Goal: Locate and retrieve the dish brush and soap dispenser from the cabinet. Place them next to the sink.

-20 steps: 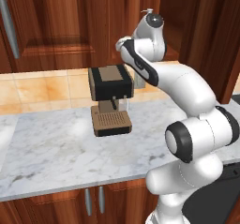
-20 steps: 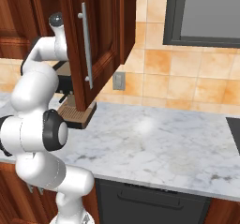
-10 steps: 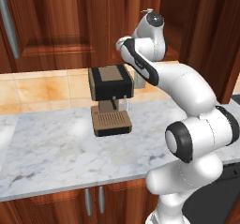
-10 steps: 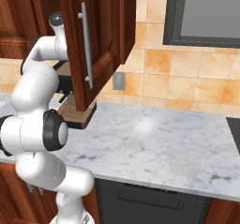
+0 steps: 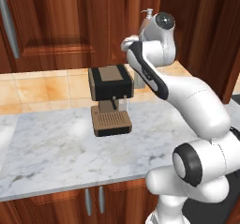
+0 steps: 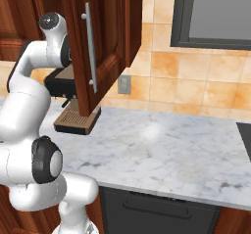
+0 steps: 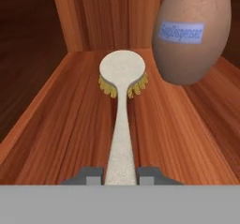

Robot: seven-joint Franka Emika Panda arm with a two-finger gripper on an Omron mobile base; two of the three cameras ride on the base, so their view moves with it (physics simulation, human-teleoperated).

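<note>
Cabinet shelf board point(image 7: 65, 124): flat reddish-brown wood, grain running toward the back wall at 12 o'clock in the hand view. Only the soap dispenser directly on it. Dish brush point(image 7: 122, 101) is held by its handle between the gripper fingers, along the grain, whitish handle toward 6 o'clock, round head with tan bristles facing down at 12. Soap dispenser point(image 7: 193, 31) stands upright at 2 o'clock from the brush head, just beside it, blue label facing the camera; contact between them can't be told.

Marble counter point(image 5: 51, 157) below: grey-veined white slab. Coffee machine point(image 5: 111, 99) sits on it against the tiled wall, at 12 o'clock in the left base view.
</note>
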